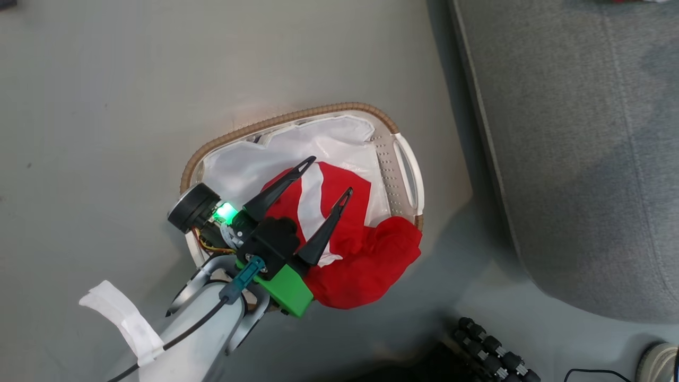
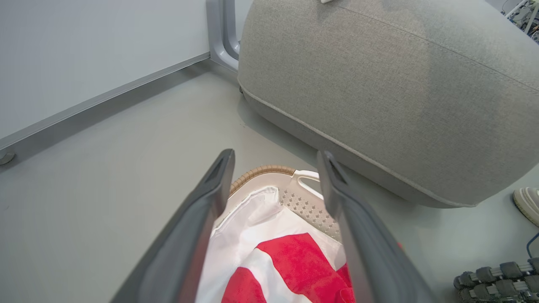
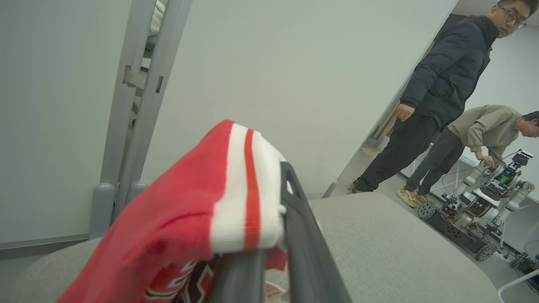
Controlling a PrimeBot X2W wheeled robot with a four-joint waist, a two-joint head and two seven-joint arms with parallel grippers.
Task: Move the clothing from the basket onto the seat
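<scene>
Clothing (image 1: 366,254) in basket (image 1: 297,118) beneath wide-spread left tool (image 1: 329,174), right tool (image 3: 273,185) clenched on red garment (image 3: 177,227)

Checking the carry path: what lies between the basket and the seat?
Bare, shadowed floor separates the basket from the seat, seen in the head view and the left wrist view.

The left gripper (image 1: 330,174) hides the lower left rim of the oval white perforated basket (image 1: 297,118), and the grey fabric seat (image 1: 583,159) runs off the right edge.
</scene>
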